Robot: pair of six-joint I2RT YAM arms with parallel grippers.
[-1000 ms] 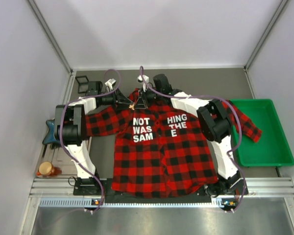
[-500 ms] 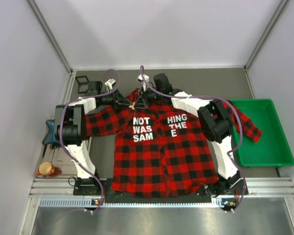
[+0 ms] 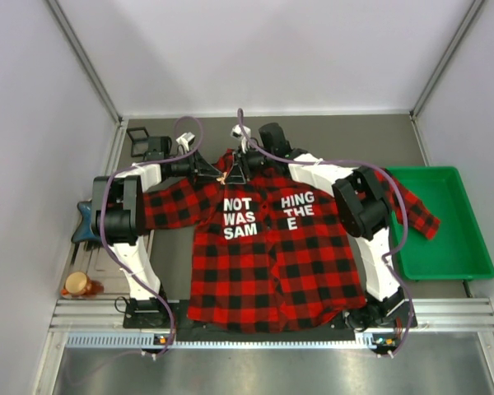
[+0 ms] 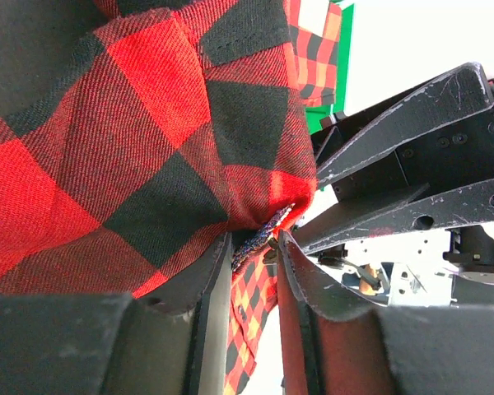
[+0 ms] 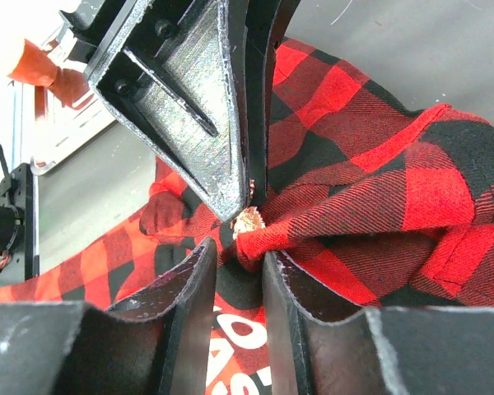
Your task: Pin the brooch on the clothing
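A red-and-black plaid shirt (image 3: pixel 259 271) lies spread face up on the dark grey table (image 3: pixel 337 132), its white block lettering toward the camera and its right sleeve end hanging into a green tray (image 3: pixel 449 239) at the table's right side. Both arms reach to the far end of the shirt and meet at the collar. The left gripper (image 4: pixel 255 247) comes in from the left with its jaws drawn narrow, and the brooch (image 4: pixel 260 237) sits pinched between its fingertips, seen edge-on as a thin, pale bluish sliver pressed right against a bunched fold of the collar cloth. In the right wrist view the same spot shows a small coppery-pale glint just at the tip of the left gripper's fingers, touching the red fold. The right gripper (image 5: pixel 239 253) faces it from the other side, tip to tip with the left one. That raised fold of collar lies between its two fingers, but I cannot tell whether they press on the cloth or only stand beside it. Off the shirt, along the table's left edge, lie a dark blue object (image 3: pixel 86 222) and, nearer the arm bases, a round orange-brown object (image 3: pixel 80 285); a small black square frame (image 3: pixel 138 137) sits in the far left corner.
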